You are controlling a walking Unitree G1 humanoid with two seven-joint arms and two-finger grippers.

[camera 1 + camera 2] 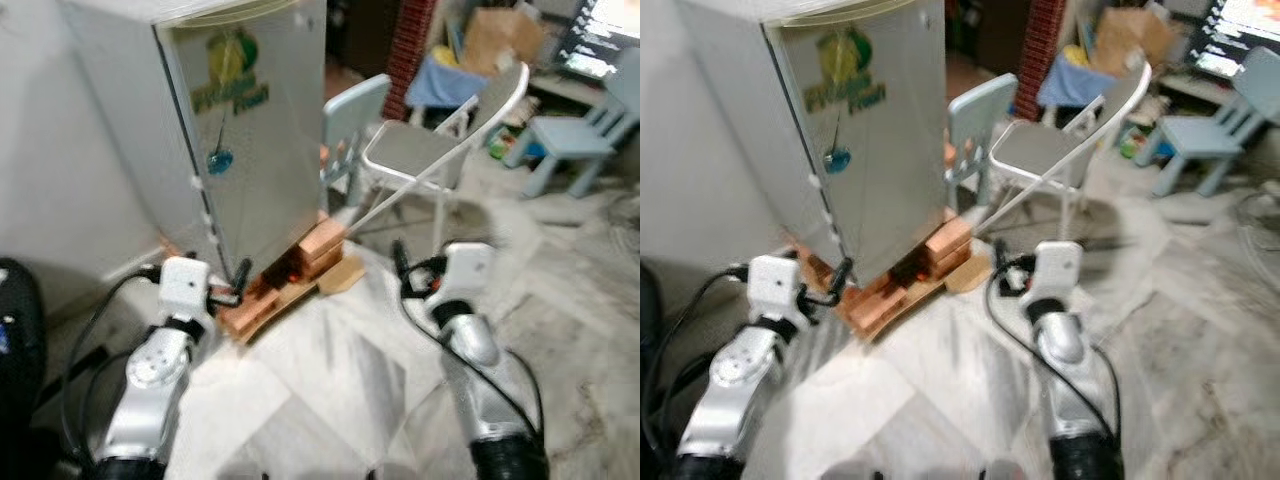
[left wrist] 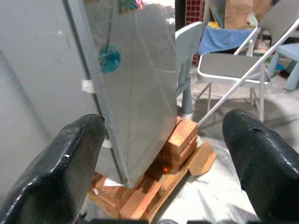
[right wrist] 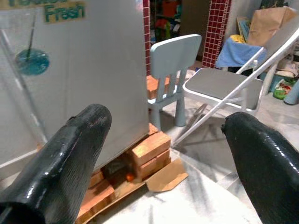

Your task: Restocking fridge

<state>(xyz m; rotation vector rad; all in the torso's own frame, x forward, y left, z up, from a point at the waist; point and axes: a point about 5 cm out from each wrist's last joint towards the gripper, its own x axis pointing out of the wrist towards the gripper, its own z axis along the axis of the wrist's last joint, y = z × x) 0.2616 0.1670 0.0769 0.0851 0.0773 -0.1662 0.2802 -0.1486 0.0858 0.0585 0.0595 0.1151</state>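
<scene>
1. The left gripper has its two black fingers spread wide with nothing between them. It is held in the air, well short of the fridge door's edge, likely to be ready to hook that edge. The right gripper is equally wide apart and empty, held forward over bare floor, probably kept free to help with the door or pick up stock.
2. The fridge stands against the wall on the robot's left with its silver door closed. It needs opening before anything can go in, so the task looks to be at its start.
3. A grey folding chair and a pale blue child's chair stand close beside the fridge, where a swinging door could meet them.
4. Stacked bricks on a wooden board lift the fridge off the floor, presumably to level it or keep it dry.
5. A scrap of cardboard lies touching the board's end.
6. No stock items are in sight.
</scene>
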